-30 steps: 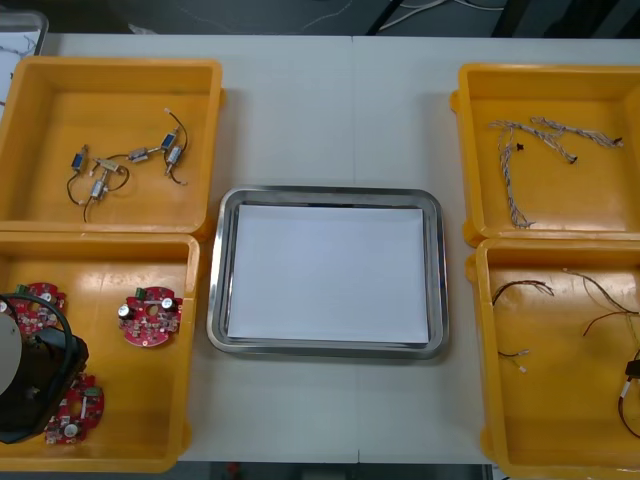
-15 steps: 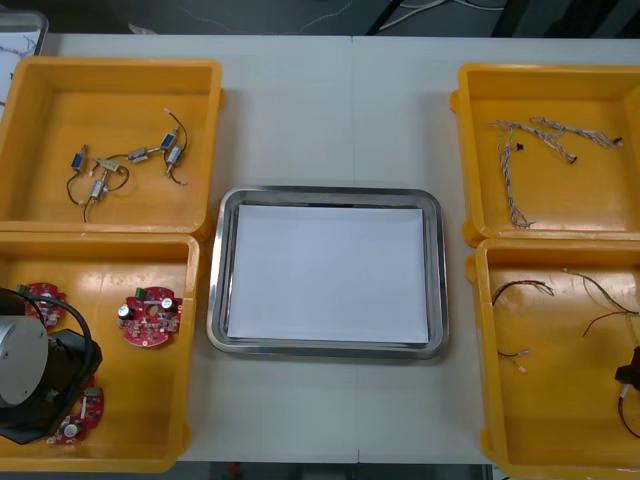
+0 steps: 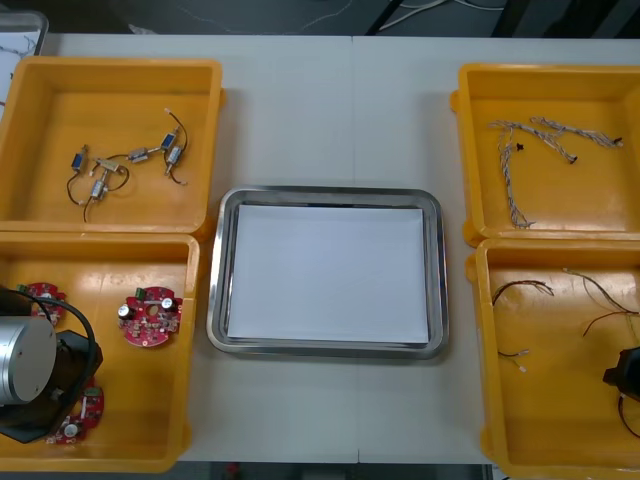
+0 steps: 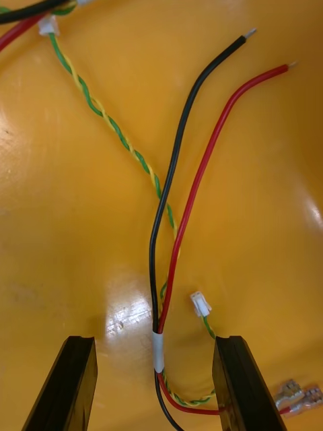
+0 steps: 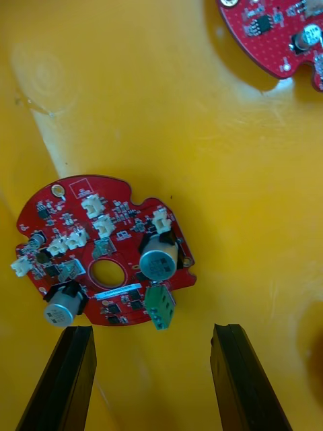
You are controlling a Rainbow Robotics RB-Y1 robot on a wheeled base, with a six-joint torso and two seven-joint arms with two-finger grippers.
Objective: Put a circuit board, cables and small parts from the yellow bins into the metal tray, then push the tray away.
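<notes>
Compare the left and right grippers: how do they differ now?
The left gripper is in the near left bin, a round red circuit board lying just beyond its fingers; the right gripper is in the near right bin, a taped black and red cable running between its fingers. Both are open, holding nothing.

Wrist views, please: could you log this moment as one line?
left gripper: open, circuit board just beyond it | right gripper: open, red and black cable between fingers
</notes>
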